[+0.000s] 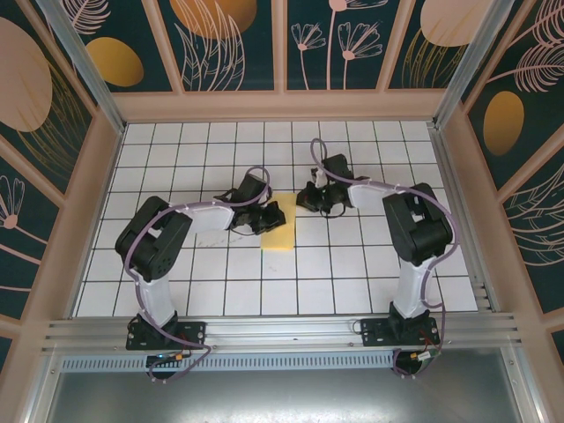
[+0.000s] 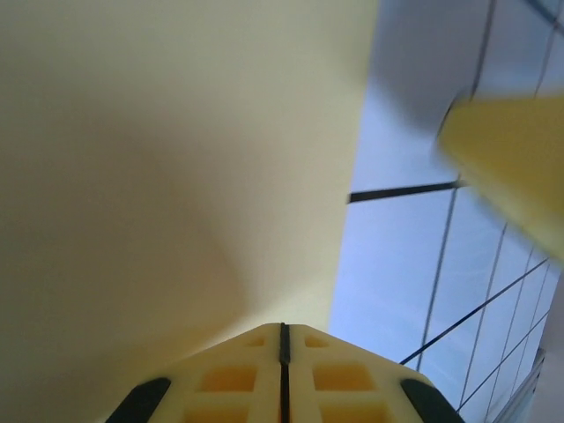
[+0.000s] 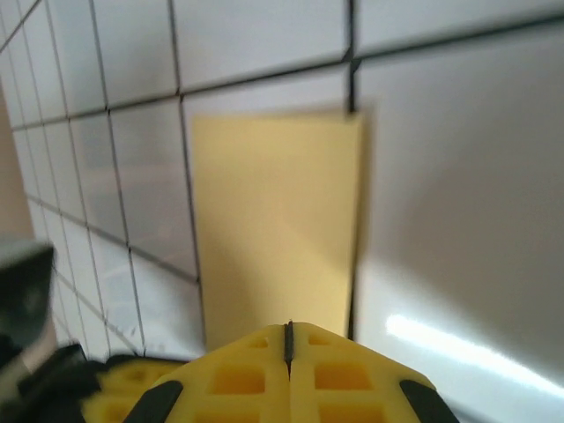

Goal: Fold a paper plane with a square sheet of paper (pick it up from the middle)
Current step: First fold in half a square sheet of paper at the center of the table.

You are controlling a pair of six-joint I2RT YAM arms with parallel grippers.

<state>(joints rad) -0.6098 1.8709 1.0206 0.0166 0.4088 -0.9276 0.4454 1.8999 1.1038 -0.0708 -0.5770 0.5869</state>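
Seemingly folded, the smooth pale-yellow sheet of paper (image 1: 282,233) forms a rectangle.

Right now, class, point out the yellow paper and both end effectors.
yellow paper (image 3: 278,220): right wrist view, its middle.
left end effector (image 2: 284,330): left wrist view, between its fingertips.
right end effector (image 3: 288,327): right wrist view, between its fingertips.
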